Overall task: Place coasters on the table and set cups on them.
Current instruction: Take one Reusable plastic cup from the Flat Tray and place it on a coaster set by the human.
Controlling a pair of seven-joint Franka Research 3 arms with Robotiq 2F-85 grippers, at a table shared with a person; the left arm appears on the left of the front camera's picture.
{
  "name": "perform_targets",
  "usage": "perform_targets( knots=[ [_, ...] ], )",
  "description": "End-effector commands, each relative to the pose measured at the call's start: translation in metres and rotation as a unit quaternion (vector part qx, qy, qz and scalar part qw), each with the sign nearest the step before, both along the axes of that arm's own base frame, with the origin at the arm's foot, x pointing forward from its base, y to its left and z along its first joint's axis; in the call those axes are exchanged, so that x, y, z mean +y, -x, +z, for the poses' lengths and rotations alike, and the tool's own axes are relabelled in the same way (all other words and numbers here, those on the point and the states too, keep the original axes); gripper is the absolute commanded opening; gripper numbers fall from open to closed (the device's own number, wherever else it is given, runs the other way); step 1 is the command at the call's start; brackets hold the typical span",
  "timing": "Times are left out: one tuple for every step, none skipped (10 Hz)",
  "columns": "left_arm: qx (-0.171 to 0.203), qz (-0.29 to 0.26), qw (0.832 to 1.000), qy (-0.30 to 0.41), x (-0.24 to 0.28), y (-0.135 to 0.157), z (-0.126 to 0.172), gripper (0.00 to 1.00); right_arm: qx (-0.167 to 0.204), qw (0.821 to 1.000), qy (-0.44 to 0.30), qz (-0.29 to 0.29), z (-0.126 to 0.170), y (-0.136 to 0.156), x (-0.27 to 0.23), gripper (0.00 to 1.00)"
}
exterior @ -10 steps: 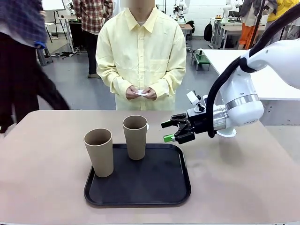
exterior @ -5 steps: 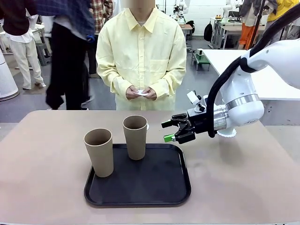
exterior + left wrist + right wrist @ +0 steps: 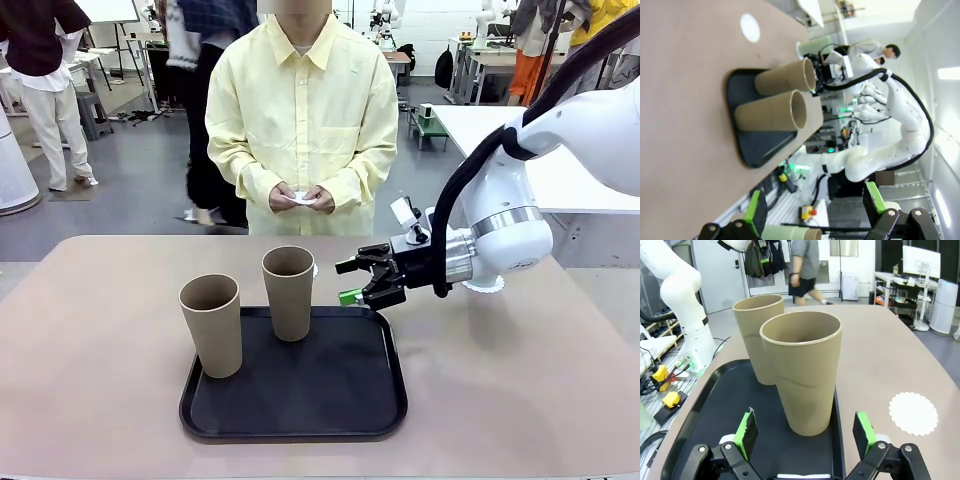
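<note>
Approach to a cup. The right end effector (image 3: 347,282), jaws spread and empty, faces the rear tan cup (image 3: 288,292), which stands on the black tray (image 3: 300,410). A coaster (image 3: 913,413) lies on the surface (image 3: 520,380) beside the tray. The next move probably calls for advancing, straddling the cup and closing.

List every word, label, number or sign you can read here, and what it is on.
None readable.
The near tan cup, far tan cup, black tray, white coaster and right gripper show no print.
Anything in the background is too small or blurred to read.
</note>
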State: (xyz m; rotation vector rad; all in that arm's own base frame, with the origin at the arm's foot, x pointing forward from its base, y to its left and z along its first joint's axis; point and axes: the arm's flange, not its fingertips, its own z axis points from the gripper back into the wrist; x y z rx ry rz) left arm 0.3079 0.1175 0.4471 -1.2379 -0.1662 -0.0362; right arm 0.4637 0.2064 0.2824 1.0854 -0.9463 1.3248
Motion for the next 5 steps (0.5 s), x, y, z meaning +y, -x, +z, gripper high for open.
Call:
perform_targets(
  knots=[
    [-0.004, 0.002, 1.000, 0.006, 0.000, 0.000, 0.001, 1.00, -0.016, 1.000, -0.008, 0.003, -0.014, -0.003, 0.017, 1.00],
    [-0.004, 0.002, 1.000, 0.006, 0.000, 0.000, 0.001, 1.00, -0.013, 1.000, -0.005, 0.011, -0.016, -0.002, 0.024, 1.00],
    [-0.004, 0.002, 1.000, 0.006, 0.000, 0.000, 0.001, 1.00, -0.015, 1.000, -0.004, 0.019, -0.017, -0.001, 0.033, 1.00],
    [-0.004, 0.002, 1.000, 0.006, 0.000, 0.000, 0.001, 1.00, -0.027, 0.999, -0.005, 0.025, -0.018, 0.000, 0.038, 1.00],
    [-0.004, 0.002, 1.000, 0.006, 0.000, 0.000, 0.001, 1.00, -0.032, 0.999, -0.011, 0.026, -0.019, -0.001, 0.042, 1.00]
  ],
)
